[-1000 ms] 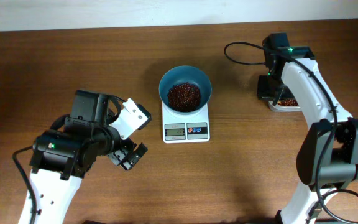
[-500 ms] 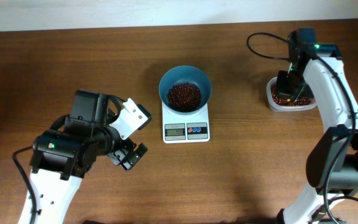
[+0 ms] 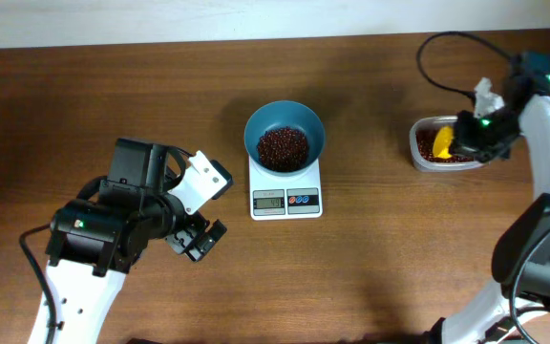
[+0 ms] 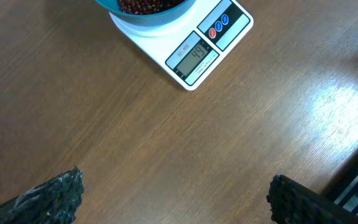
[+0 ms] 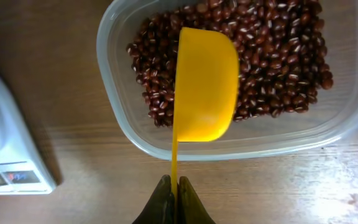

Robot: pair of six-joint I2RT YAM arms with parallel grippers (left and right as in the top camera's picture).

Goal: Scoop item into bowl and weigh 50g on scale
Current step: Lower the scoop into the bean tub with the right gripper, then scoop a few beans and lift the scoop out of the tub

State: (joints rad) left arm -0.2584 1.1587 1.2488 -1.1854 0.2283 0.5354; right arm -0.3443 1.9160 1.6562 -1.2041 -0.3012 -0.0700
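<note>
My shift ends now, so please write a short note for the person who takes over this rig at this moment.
Left end effector: open, holding nothing, above the table left of the scale.
Right end effector: shut on the yellow scoop handle; scoop over beans in the clear tub.
Done: bowl sits on scale, beans inside.
Left: read the display, top up to target.

The bowl (image 3: 254,134) sits on the scale (image 3: 285,200) at mid-table (image 3: 370,268), with beans (image 3: 283,147) in it. Well to its right is the tub (image 3: 437,166), where my right gripper (image 5: 173,199) holds the scoop (image 5: 207,87) over more beans. My left gripper (image 3: 197,241) hangs left of the scale, nearer me.
</note>
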